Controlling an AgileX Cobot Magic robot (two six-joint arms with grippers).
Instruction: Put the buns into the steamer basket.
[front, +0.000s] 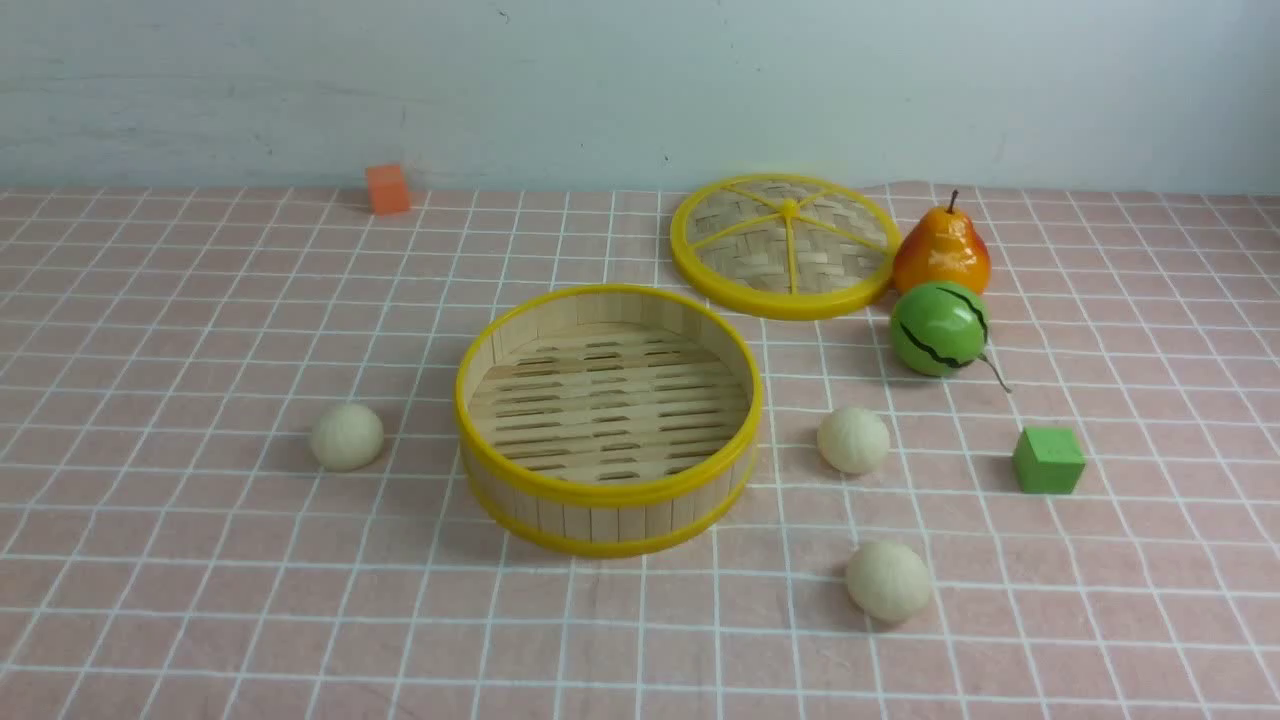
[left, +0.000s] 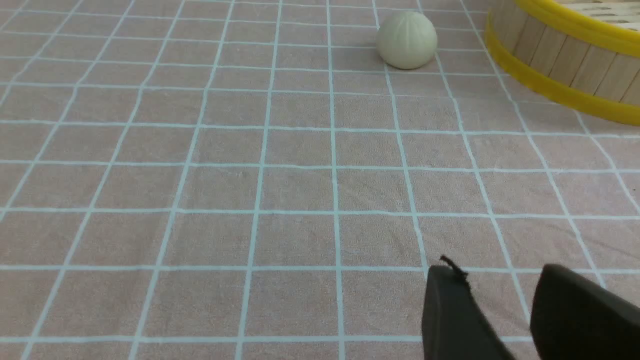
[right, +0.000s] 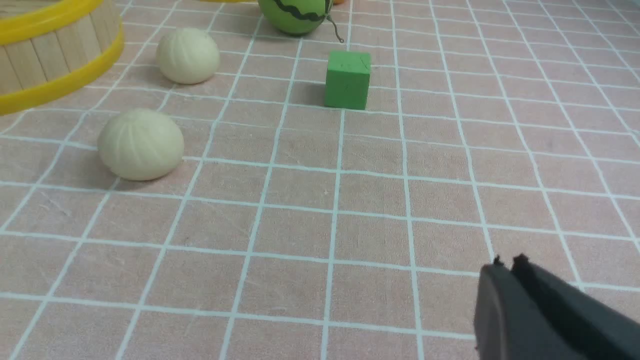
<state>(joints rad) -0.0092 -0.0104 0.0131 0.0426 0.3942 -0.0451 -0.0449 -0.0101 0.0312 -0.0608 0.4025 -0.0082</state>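
Note:
The steamer basket (front: 608, 490) stands empty at the table's middle. One bun (front: 346, 436) lies left of it, also seen in the left wrist view (left: 406, 40). A second bun (front: 853, 440) lies right of the basket and a third bun (front: 888, 581) nearer the front right; both show in the right wrist view, the second bun (right: 188, 55) and the third bun (right: 140, 144). No gripper shows in the front view. My left gripper (left: 495, 272) is open and empty, low over the cloth, well short of the left bun. My right gripper (right: 507, 262) is shut and empty, short of the two right buns.
The flat woven lid (front: 785, 243) lies behind the basket to the right. A pear (front: 941, 250), a green striped ball fruit (front: 938, 328) and a green cube (front: 1047, 460) stand on the right. An orange cube (front: 388, 189) sits far back left. A wall closes the far edge.

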